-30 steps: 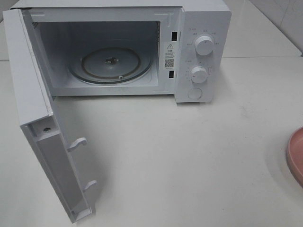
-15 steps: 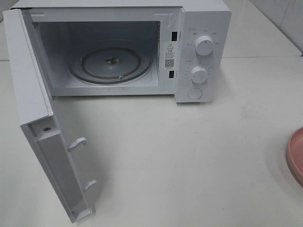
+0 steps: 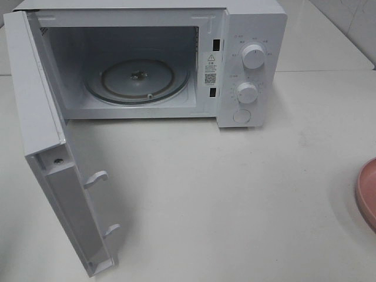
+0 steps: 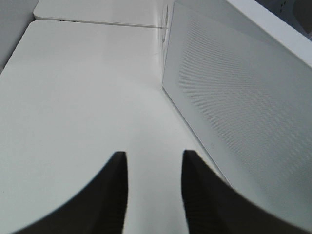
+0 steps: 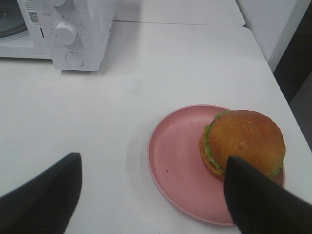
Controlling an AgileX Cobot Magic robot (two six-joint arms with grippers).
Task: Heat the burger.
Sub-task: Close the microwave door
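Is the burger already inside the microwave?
No, the burger sits on the pink plate on the table, and the microwave holds only its glass turntable.

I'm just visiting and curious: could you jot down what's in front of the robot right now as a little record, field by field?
microwave: white microwave, door swung wide open
inside: glass turntable, nothing on it
burger: burger sits on the pink plate, off to the right of the microwave
left hand: left hand empty, beside the open door, over the table
right hand: right hand open, above the plate, not holding the burger
task progress: burger not yet in the microwave
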